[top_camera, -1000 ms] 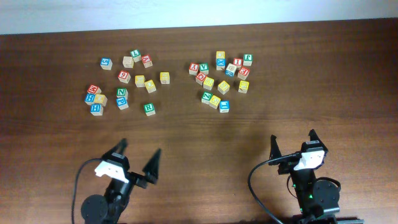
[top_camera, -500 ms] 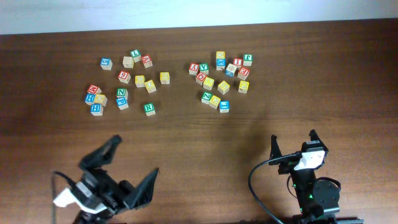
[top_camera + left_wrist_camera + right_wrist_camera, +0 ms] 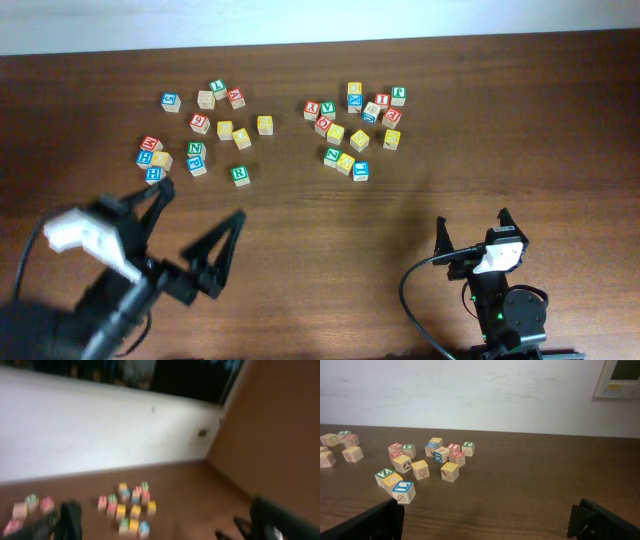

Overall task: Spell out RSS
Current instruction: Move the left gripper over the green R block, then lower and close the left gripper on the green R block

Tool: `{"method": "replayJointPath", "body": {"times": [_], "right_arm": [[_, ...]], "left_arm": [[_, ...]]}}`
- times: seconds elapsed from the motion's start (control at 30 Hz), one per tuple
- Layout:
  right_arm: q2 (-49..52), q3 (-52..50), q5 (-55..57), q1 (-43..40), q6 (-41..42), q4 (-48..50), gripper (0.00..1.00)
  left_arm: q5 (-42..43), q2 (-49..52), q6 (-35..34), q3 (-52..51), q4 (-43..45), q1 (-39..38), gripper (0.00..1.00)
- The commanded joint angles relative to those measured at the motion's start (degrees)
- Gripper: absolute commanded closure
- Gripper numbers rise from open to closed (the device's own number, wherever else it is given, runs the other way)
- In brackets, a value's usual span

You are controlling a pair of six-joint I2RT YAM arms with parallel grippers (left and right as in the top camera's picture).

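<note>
In the overhead view we read a green R on the R cube [image 3: 240, 175], which stands alone below the left cluster. We read a green N on the N cube [image 3: 195, 149], just up and left of it. The red-lettered cube [image 3: 311, 109] at the right cluster's left edge shows a V (or an upturned A). Other letters are too small. The wall panel [image 3: 622, 377] is illegible.
</note>
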Motion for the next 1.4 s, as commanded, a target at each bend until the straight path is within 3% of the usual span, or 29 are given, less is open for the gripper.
{"method": "replayJointPath", "body": {"times": [0.0, 0.07, 0.2, 0.37, 0.47, 0.87, 1.03, 1.27, 1.37], "right_arm": [[-0.5, -0.28, 0.7, -0.52, 0.24, -0.35, 0.02], [-0.5, -0.28, 0.72, -0.52, 0.24, -0.35, 0.02], [-0.5, -0.28, 0.7, -0.52, 0.24, -0.35, 0.02], [-0.5, -0.28, 0.7, -0.52, 0.24, -0.35, 0.02], [-0.5, -0.28, 0.7, -0.52, 0.24, -0.35, 0.02], [-0.5, -0.28, 0.7, -0.52, 0.24, -0.35, 0.02], [-0.5, -0.28, 0.72, -0.52, 0.24, -0.35, 0.02], [-0.5, -0.28, 0.72, -0.52, 0.24, -0.35, 0.02], [-0.5, -0.28, 0.7, -0.52, 0.24, -0.33, 0.02]], "left_arm": [[-1.55, 16.81, 5.4, 11.04, -19.56, -0.09, 0.01], [-0.98, 24.28, 5.31, 12.85, -28.83, -0.09, 0.01], [-3.5, 35.21, 4.57, 12.87, -30.97, -1.14, 0.01], [-28.13, 45.31, -6.62, 14.75, -35.47, -7.06, 0.01], [-34.88, 50.38, -11.56, 14.95, -36.15, -10.62, 0.01], [-38.95, 64.26, -12.07, 14.36, -22.51, -11.43, 0.0], [-38.97, 70.93, -15.98, 14.14, -19.61, -11.45, 0.17], [-38.95, 79.43, -15.93, 14.12, -12.7, -11.43, 0.15], [-38.95, 80.91, -12.92, 14.12, -9.86, -11.45, 0.16]]}}
